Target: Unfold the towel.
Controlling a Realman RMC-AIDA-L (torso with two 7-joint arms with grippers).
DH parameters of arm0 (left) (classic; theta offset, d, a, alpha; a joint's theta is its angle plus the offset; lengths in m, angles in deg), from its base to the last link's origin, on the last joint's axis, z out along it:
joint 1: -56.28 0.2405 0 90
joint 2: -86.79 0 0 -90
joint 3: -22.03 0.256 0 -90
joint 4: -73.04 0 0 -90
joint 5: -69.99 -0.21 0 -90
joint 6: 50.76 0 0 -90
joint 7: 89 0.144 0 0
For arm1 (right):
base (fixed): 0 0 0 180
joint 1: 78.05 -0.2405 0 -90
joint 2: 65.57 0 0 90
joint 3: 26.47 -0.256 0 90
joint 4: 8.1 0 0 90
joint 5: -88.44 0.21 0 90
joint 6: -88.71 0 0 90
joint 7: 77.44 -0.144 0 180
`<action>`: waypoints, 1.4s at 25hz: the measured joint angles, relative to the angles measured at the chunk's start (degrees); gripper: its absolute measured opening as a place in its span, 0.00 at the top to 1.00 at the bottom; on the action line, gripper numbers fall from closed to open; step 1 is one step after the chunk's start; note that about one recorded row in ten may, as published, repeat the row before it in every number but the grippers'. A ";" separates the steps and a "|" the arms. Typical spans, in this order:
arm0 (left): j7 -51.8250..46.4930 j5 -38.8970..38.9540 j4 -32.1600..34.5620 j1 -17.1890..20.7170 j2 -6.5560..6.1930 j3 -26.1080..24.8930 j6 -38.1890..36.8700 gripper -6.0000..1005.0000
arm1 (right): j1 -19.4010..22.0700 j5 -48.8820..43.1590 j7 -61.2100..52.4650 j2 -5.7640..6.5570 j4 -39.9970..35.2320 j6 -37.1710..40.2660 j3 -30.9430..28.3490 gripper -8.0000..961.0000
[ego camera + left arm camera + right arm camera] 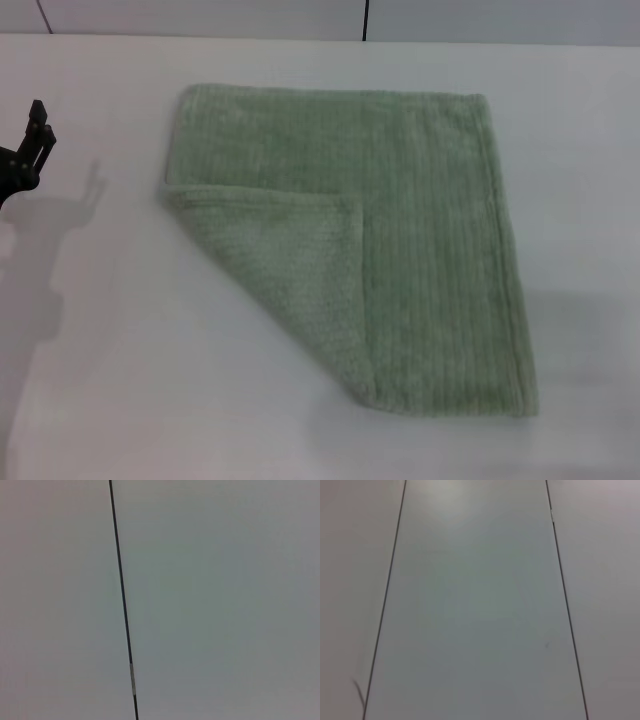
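Note:
The pale sage-green towel (400,250) lies flat on the white table (100,400) in the head view. Its near-left corner is folded over onto the middle as a triangular flap (290,275). My left gripper (35,135) shows at the far left edge of the head view, raised above the table and well apart from the towel. My right gripper is out of view. Both wrist views show only pale panels with dark seams, no towel.
A wall with a dark vertical seam (365,20) stands behind the table's far edge. The left gripper's shadow (60,215) falls on the table left of the towel.

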 joint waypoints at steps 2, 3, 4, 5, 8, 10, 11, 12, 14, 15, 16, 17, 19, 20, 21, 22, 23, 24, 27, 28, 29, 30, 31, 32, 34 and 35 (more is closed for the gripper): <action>0.00 0.00 0.00 0.04 0.00 0.07 -0.15 0.19 | -0.09 0.00 0.00 0.00 -0.25 -0.07 0.22 0.14; 0.00 0.00 0.00 0.09 0.00 0.16 -0.26 0.19 | -0.11 0.00 0.00 0.00 -0.47 -0.08 0.29 0.14; 0.00 0.00 0.00 0.09 0.00 0.16 -0.26 0.19 | -0.11 0.00 0.00 0.00 -0.47 -0.08 0.29 0.14; 0.00 0.00 0.00 0.12 0.00 0.20 -0.29 0.19 | -0.10 0.00 0.00 -0.03 -0.55 -0.08 0.24 0.14; 0.00 0.00 0.00 0.16 0.00 0.24 -0.32 0.19 | 0.04 0.00 0.00 -0.10 -0.57 -0.08 0.31 0.14; 0.00 -0.01 0.00 0.17 0.00 0.25 -0.37 0.19 | 0.06 0.00 0.00 -0.10 -0.57 -0.08 0.38 0.14; 0.00 0.00 0.00 0.17 0.00 0.25 -0.39 0.19 | 0.08 0.00 0.00 -0.10 -0.57 -0.08 0.40 0.14; 0.00 0.00 0.00 0.17 0.00 0.25 -0.40 0.19 | 0.11 0.00 0.00 -0.10 -0.57 -0.08 0.41 0.14; 0.00 0.00 0.00 0.17 0.00 0.25 -0.41 0.19 | 0.15 0.00 0.00 -0.12 -0.56 -0.08 0.43 0.14; 0.00 -0.01 0.00 0.17 0.00 0.25 -0.41 0.19 | 0.16 0.00 -0.07 -0.12 -0.56 -0.08 0.43 0.14; 0.00 -0.01 0.00 0.17 0.00 0.25 -0.42 0.19 | 0.16 -0.02 -0.13 -0.13 -0.56 -0.08 0.44 0.14; 0.00 -0.05 0.00 0.17 0.00 0.25 -0.43 0.19 | 0.16 -0.08 -0.19 -0.13 -0.56 -0.08 0.44 0.14; 0.00 -0.28 0.00 0.17 0.00 0.30 -0.44 0.19 | 0.16 -0.22 -0.26 -0.14 -0.56 -0.08 0.48 0.14; 0.00 -0.36 -0.02 0.17 0.00 0.32 -0.44 0.19 | 0.17 -0.26 -0.28 -0.15 -0.56 -0.08 0.51 0.14; 0.00 -0.40 -0.07 0.17 0.00 0.34 -0.44 0.19 | 0.19 -0.28 -0.29 -0.15 -0.56 -0.08 0.59 0.14; 0.00 -0.42 -0.15 0.18 0.00 0.36 -0.44 0.19 | 0.22 -0.28 -0.32 -0.16 -0.50 -0.06 0.75 0.14; 0.00 -0.43 -0.31 0.23 0.00 0.44 -0.45 0.19 | 0.22 -0.25 -0.40 -0.16 -0.36 0.04 1.08 0.14; 0.00 -0.44 -0.46 0.26 0.00 0.57 -0.50 0.19 | 0.22 -0.25 -0.40 -0.16 -0.36 0.04 1.08 0.14; 0.00 -0.45 -0.63 0.34 0.00 1.08 -0.79 0.19 | -0.49 -0.29 -0.52 -0.09 0.34 -0.19 1.28 0.14; 0.00 -0.44 -0.64 0.34 0.00 1.23 -0.88 0.19 | -0.76 -0.31 -0.63 0.02 0.88 -0.83 1.38 0.14; 0.00 -0.40 -0.67 0.34 0.00 1.47 -1.05 0.19 | -1.08 -0.31 -0.76 0.14 1.56 -1.69 1.55 0.14; 0.00 -0.34 -0.68 0.34 0.00 1.59 -1.14 0.19 | -1.37 -0.31 -0.82 0.28 2.26 -2.68 1.73 0.15; 0.00 -0.24 -0.69 0.30 0.00 1.64 -1.24 0.19 | -1.84 -0.33 -0.91 0.39 2.74 -3.54 1.91 0.15; 0.00 -0.20 -0.71 0.24 0.00 1.67 -1.27 0.19 | -2.29 -0.37 -1.02 0.44 2.98 -4.09 2.04 0.18; -0.03 -0.19 -0.75 0.19 0.00 1.67 -1.36 0.19 | -3.51 -0.58 -1.08 0.50 2.92 -4.50 2.41 0.24; -0.28 -0.33 -0.99 0.06 0.00 1.75 -1.88 0.19 | -4.23 -0.61 -1.15 0.55 2.91 -4.60 2.78 0.27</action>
